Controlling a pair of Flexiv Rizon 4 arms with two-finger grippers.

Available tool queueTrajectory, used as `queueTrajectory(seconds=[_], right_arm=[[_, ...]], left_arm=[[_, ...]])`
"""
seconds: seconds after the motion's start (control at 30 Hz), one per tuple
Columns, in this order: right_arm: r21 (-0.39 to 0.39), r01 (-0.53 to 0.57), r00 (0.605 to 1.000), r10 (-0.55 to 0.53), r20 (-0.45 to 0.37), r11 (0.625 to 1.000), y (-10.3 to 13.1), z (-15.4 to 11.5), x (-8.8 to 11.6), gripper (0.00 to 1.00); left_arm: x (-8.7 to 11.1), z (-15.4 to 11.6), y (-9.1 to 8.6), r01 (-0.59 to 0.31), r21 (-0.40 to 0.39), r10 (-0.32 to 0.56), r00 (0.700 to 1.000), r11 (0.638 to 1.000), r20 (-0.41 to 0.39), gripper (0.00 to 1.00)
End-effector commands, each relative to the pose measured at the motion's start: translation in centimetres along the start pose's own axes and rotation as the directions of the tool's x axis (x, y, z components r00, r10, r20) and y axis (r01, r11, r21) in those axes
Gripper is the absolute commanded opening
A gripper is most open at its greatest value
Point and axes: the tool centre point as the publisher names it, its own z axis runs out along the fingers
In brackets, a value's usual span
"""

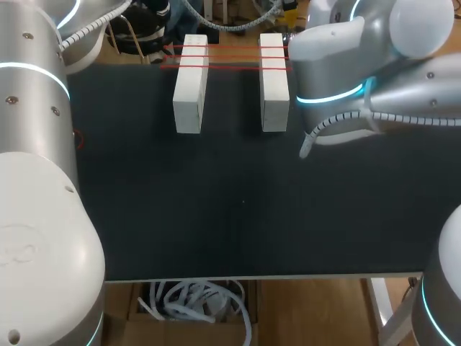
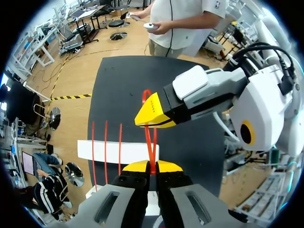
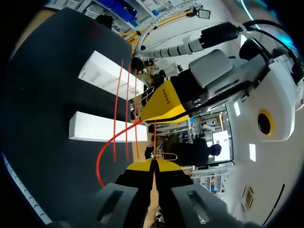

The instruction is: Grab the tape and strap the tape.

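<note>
A black bench (image 1: 216,216) was seen from above, flanked by the left arm (image 1: 36,180) and the right arm (image 1: 346,65). Two white blocks (image 1: 190,85) were laid side by side and well apart at its far end, and three red strands (image 1: 230,58) were stretched across both of them. The left gripper (image 2: 152,166) was held above the bench, its yellow tips pressed together and clamped on the red tape (image 2: 151,137). The right gripper (image 3: 153,164) was clamped on the same tape, its tips likewise drawn together. The two grippers were set tip to tip, close to each other. The tape was run between them, and a slack loop of it was left curving out beside the blocks.
</note>
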Motion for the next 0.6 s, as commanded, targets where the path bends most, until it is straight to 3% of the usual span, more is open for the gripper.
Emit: queueTrajectory(seconds=[0.03, 0.6], right_arm=[[0.001, 0.002, 1.0, -0.002, -0.011, 1.0, 0.16, -0.18, -0.22, 0.0], [-0.036, -0.001, 1.0, 0.0, -0.028, 0.999, 0.76, -0.53, 0.21, 0.0]], left_arm=[[-0.11, -0.12, -0.11, 0.001, -0.005, -0.001, 1.0, 1.0, -0.004, 0.0], [-0.11, -0.12, -0.11, 0.001, -0.005, -0.001, 1.0, 1.0, -0.004, 0.0]])
